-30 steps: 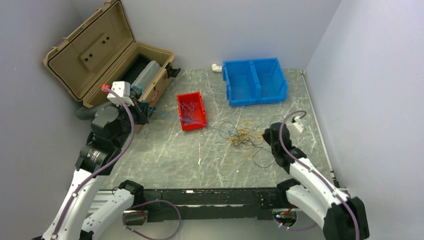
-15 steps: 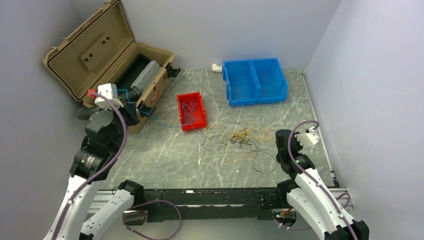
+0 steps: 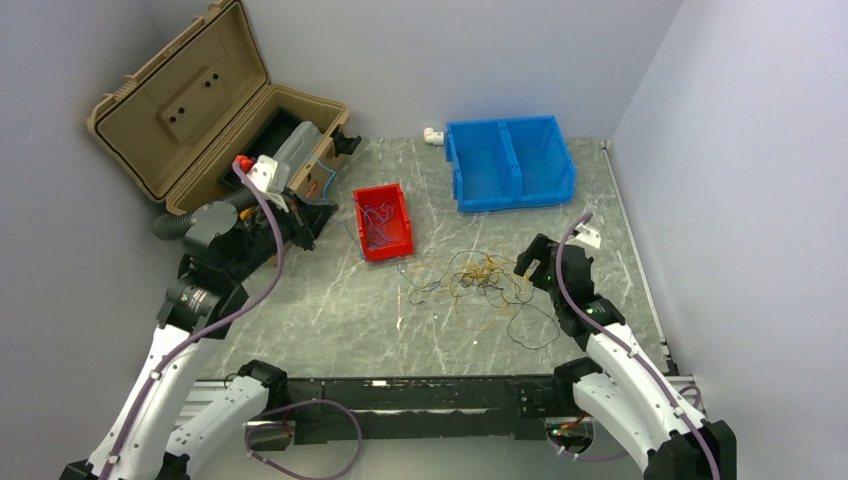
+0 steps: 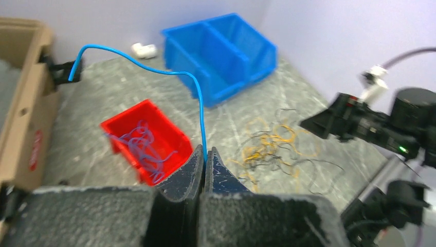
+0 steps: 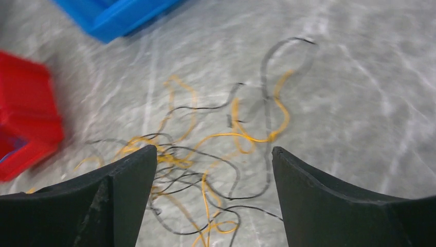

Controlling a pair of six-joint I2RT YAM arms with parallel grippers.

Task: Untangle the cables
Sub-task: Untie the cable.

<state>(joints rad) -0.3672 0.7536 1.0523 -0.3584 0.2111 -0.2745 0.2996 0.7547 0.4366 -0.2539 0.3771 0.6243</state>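
**On the grey marbled table, a loose wire tangle**

A loose tangle of thin yellow-orange and black cables lies between the small red plastic bin and the right gripper. Thin blue strands sit inside that bin. The left gripper, jaws closed, pinches one blue wire. The right gripper hangs wide open by the tangle, holding nothing.

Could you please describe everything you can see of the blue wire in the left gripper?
The blue wire is one thin, flexible, plastic-looking strand. It is pinched partway along between the shut fingers of the left gripper; from there one part rises, arches over in mid-air and droops at its free end, while the rest hangs down.
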